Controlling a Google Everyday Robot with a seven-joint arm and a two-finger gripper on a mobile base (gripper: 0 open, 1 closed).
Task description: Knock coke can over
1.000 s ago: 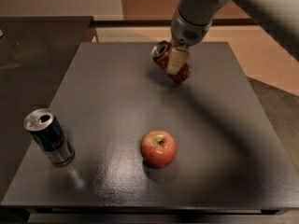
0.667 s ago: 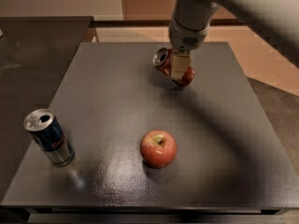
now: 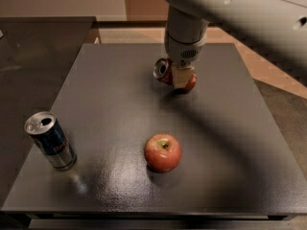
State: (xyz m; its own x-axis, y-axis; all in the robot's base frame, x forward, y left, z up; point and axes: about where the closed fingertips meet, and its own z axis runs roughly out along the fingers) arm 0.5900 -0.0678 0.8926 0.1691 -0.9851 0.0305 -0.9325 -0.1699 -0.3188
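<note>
The coke can (image 3: 164,72) is a small red can tilted at a slant at the far middle of the dark table (image 3: 110,104), with its silver top facing left. My gripper (image 3: 181,76) comes down from the grey arm right over the can's right part and hides its body. The gripper touches the can.
A blue-and-silver can (image 3: 50,140) stands upright near the front left corner. A red apple (image 3: 163,152) sits in the front middle. The table's right edge meets a lighter floor, and a dark counter lies to the left.
The gripper and the can have shifted slightly towards the near side of the table. The can is lower and more tilted than before.
</note>
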